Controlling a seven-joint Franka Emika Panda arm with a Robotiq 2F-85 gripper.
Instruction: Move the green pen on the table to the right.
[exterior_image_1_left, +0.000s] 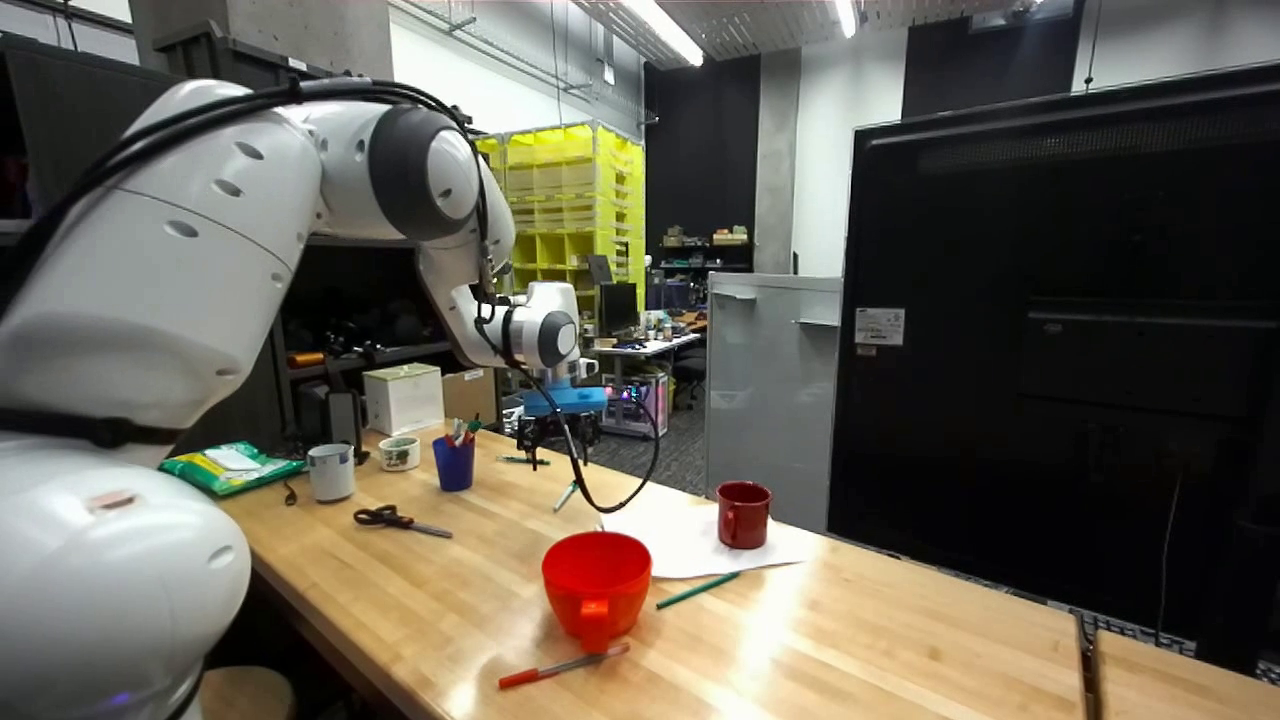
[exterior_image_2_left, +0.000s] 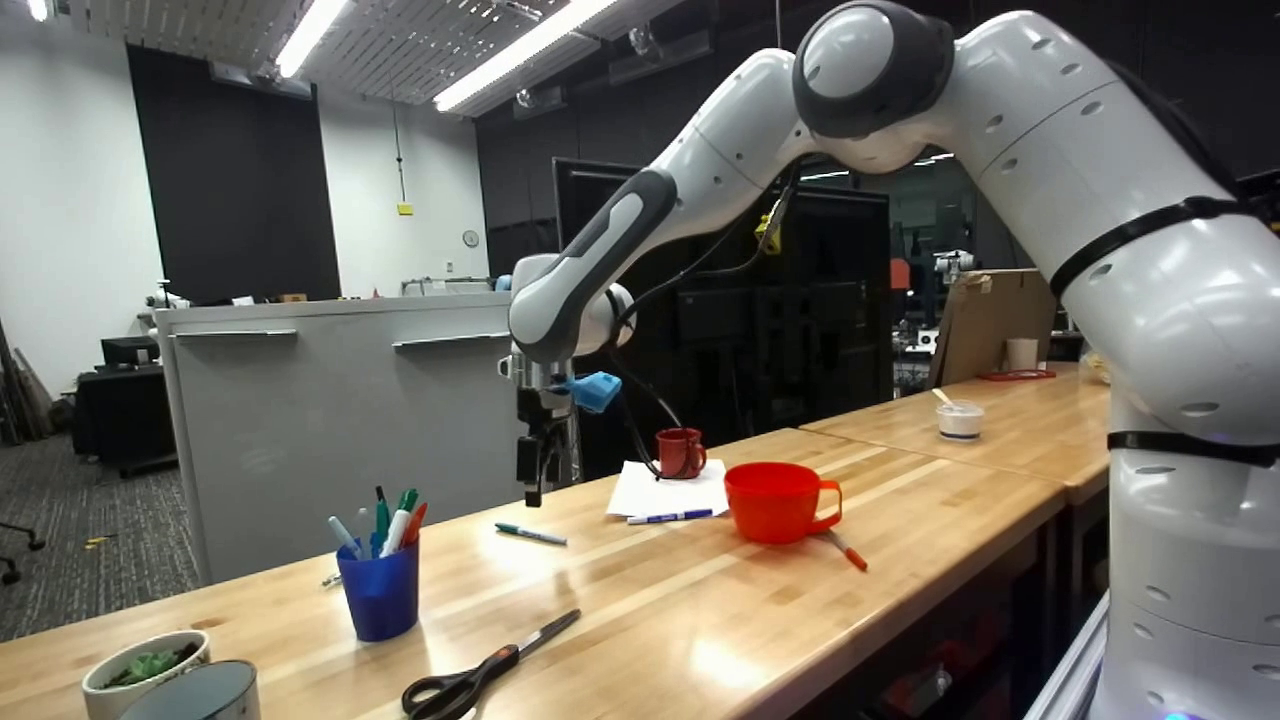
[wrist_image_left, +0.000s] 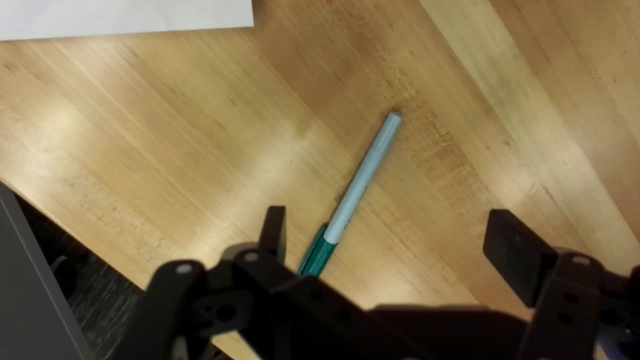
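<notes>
Desk (wrist_image_left: 200, 130), wrist view: partly hidden behind tool (wrist_image_left: 387, 227), six o'clock.
Paper (wrist_image_left: 125, 17), wrist view: cut off, ten o'clock.

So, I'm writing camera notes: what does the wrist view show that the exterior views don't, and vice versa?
Only the wrist view makes out the green clip on the slim, grey-barrelled, teal-capped pen.

Seen in both exterior views but not the wrist one: the bright red, wide, handled bowl, the dark red, round mug and the black-handled metal scissors.

Shared: the pen, the white paper sheet, the pale wood table and the black hand.
</notes>
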